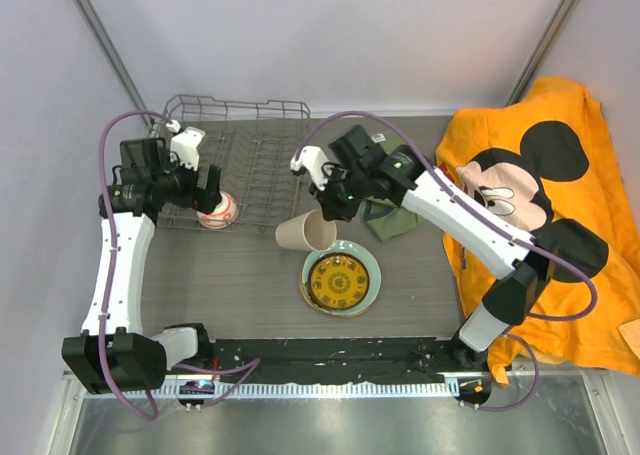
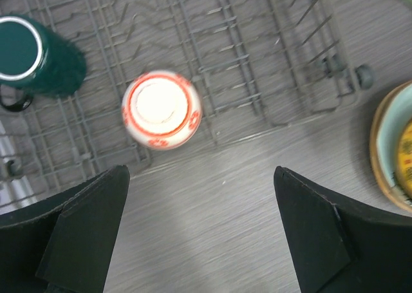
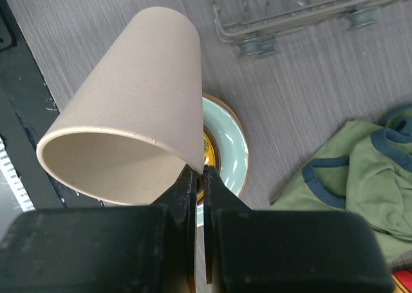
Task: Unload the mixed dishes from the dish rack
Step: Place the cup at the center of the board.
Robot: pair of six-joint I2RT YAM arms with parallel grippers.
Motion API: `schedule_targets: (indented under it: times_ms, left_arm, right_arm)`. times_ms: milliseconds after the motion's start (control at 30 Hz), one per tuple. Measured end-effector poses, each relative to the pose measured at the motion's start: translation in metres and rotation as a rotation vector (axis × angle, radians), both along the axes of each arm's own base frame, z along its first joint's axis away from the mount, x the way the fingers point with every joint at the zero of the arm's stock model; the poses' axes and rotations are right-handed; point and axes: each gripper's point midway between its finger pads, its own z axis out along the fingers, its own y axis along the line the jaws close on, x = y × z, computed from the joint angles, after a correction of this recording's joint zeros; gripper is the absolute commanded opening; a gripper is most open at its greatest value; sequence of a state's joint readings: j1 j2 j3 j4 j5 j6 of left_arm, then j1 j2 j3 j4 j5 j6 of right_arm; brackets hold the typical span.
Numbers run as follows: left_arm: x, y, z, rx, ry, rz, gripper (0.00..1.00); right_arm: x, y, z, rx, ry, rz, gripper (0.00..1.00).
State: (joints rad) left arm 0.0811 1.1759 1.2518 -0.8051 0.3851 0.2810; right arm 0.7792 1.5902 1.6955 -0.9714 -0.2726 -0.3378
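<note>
The grey wire dish rack (image 1: 250, 155) stands at the back left. A dark green mug (image 2: 35, 55) stands upside down in it. A small red-and-white bowl (image 1: 218, 213) (image 2: 161, 109) sits bottom up at the rack's near edge. My left gripper (image 1: 207, 190) (image 2: 199, 174) hangs open just above and in front of the bowl, holding nothing. My right gripper (image 1: 325, 210) (image 3: 201, 177) is shut on the rim wall of a beige cup (image 1: 305, 233) (image 3: 129, 113), tilted on its side above the table. Below it, a small yellow plate (image 1: 338, 280) lies on a pale green plate (image 1: 368, 265) (image 3: 232, 148).
An olive-green garment (image 1: 392, 222) (image 3: 347, 177) lies crumpled right of the rack, beside the plates. A large orange Mickey Mouse cloth (image 1: 545, 205) covers the table's right side. The rack's corner feet (image 3: 257, 45) stand just beyond the cup.
</note>
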Motion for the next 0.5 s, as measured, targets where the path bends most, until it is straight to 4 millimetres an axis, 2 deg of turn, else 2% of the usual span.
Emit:
schedule_targets:
  times_ms: [233, 500]
  left_arm:
    - [-0.003, 0.018, -0.011, 0.113, 0.029, 0.017, 1.00]
    - [-0.004, 0.036, -0.019, 0.222, 0.040, 0.034, 1.00]
  right_arm:
    - [-0.008, 0.025, -0.036, -0.191, 0.047, 0.049, 0.01]
    - [-0.012, 0.039, -0.053, -0.301, 0.037, 0.085, 0.01]
